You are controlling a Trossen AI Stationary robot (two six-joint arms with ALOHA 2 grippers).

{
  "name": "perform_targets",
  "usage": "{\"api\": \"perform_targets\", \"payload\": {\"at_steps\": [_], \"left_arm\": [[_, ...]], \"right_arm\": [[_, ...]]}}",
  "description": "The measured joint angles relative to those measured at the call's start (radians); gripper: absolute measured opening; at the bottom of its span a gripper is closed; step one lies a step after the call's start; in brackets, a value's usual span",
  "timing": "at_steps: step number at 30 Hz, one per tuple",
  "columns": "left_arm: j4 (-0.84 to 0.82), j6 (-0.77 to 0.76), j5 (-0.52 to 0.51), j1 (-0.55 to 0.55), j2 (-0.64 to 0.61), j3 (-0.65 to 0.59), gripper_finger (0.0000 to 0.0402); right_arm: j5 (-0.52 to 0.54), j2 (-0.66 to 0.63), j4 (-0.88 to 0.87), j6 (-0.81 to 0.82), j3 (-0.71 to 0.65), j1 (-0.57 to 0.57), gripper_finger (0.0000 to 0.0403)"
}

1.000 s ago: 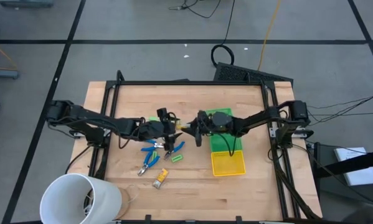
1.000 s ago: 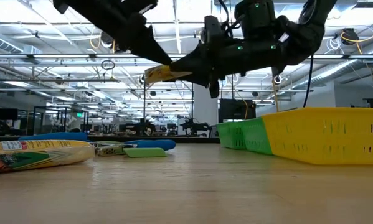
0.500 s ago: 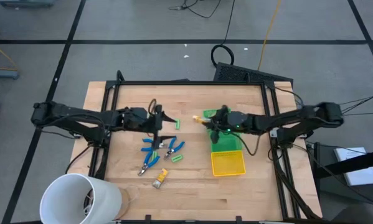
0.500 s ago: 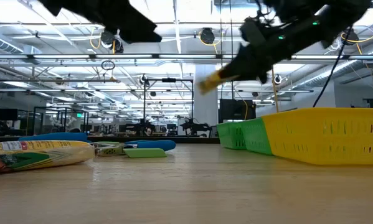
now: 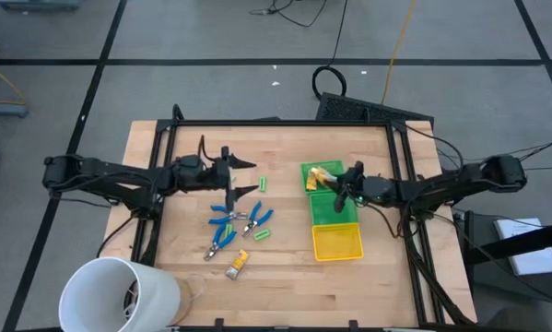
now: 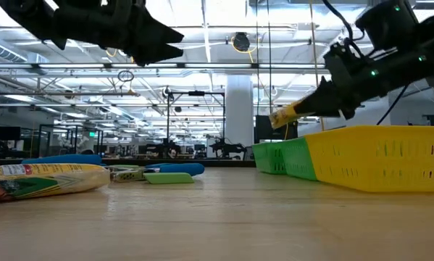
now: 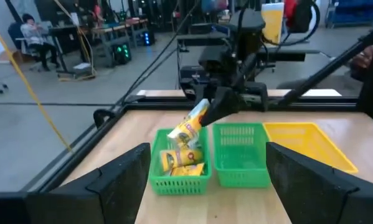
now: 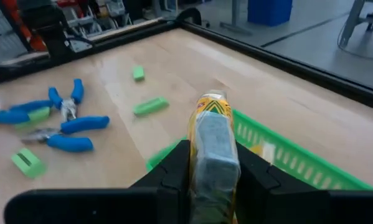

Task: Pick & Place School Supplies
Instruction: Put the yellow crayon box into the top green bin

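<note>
Now that the right tool (image 5: 342, 187) has carried its clamped yellow block (image 7: 187, 126) over the far green bin (image 7: 174, 178), release remains; left tool (image 5: 245, 177) has withdrawn, open and empty.

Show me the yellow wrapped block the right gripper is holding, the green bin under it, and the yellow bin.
yellow wrapped block (image 8: 212, 134): right wrist view, the grey end facing the camera.
green bin (image 7: 180, 176): left wrist view, its front wall.
yellow bin (image 5: 337, 243): high view, its bare floor.
</note>
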Motion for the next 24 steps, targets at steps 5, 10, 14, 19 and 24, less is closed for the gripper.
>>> {"api": "perform_targets", "payload": {"at_steps": [5,10,14,19,24], "left_arm": [[0.070,-0.008,0.000,-0.002,0.002,0.000,0.0310],[0.108,-0.008,0.000,-0.005,0.003,0.000,0.0303],[0.114,-0.004,-0.001,-0.005,0.003,0.000,0.0307],[0.115,-0.001,-0.001,-0.005,0.003,0.000,0.0316],[0.108,-0.001,-0.003,-0.005,0.003,0.000,0.0317]], "right_arm": [[0.000,0.001,0.082,-0.050,-0.059,0.000,0.0078],[0.000,0.001,0.106,-0.052,-0.079,-0.014,0.0084],[-0.002,0.018,0.141,-0.055,-0.079,-0.026,0.0079],[-0.001,0.095,0.235,-0.074,-0.078,-0.028,0.0080],[-0.002,0.167,0.285,-0.074,-0.078,-0.028,0.0081]]}}
